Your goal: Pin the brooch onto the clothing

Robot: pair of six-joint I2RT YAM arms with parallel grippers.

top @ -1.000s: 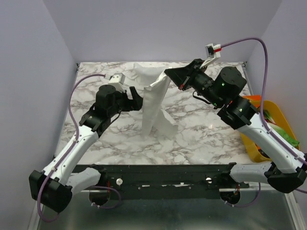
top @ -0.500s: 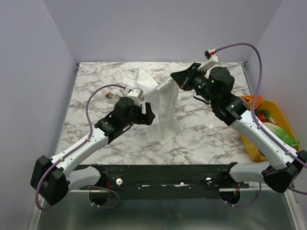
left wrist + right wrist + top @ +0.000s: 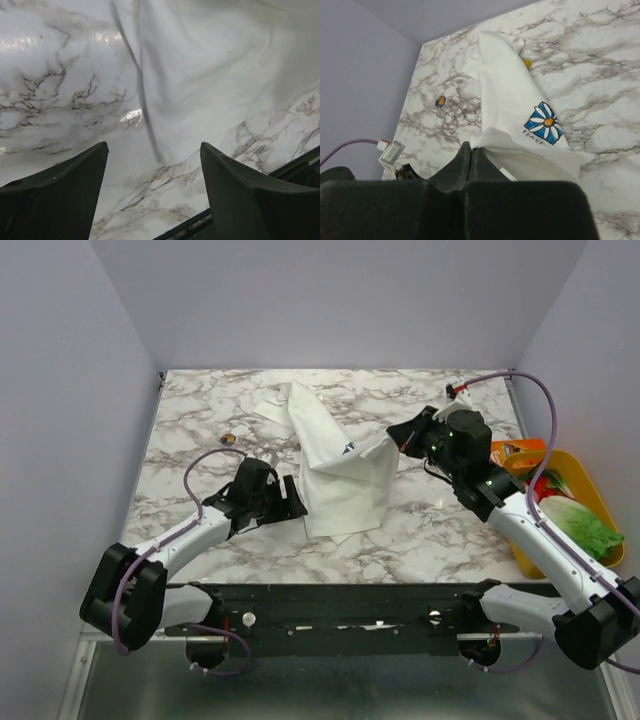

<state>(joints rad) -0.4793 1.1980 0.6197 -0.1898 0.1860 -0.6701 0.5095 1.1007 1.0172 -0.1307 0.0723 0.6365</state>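
The white T-shirt (image 3: pixel 335 475) lies folded and rumpled mid-table, and its blue-and-white flower print (image 3: pixel 543 123) and yellow neck label (image 3: pixel 526 63) show in the right wrist view. My right gripper (image 3: pixel 396 440) is shut on an edge of the shirt (image 3: pixel 510 100), with its fingertips (image 3: pixel 471 146) pinching the fabric and holding it well above the table. My left gripper (image 3: pixel 297 502) is open and empty at the shirt's near-left edge. In the left wrist view, its jaws (image 3: pixel 152 146) stand wide over bare marble with the fabric (image 3: pixel 210 65) just ahead. The brooch (image 3: pixel 228 438) lies alone on the table left of the shirt, and it also shows in the right wrist view (image 3: pixel 440 101).
A yellow bin (image 3: pixel 592 502) with green vegetables sits off the table's right edge, with an orange item (image 3: pixel 515 452) beside it. A black rail (image 3: pixel 340 602) runs along the near edge. Purple walls enclose the marble table (image 3: pixel 450 530).
Both arms came down and toward the near edge. The shirt, held up and hanging before, now rests partly on the table. My left gripper is now off the shirt and open.
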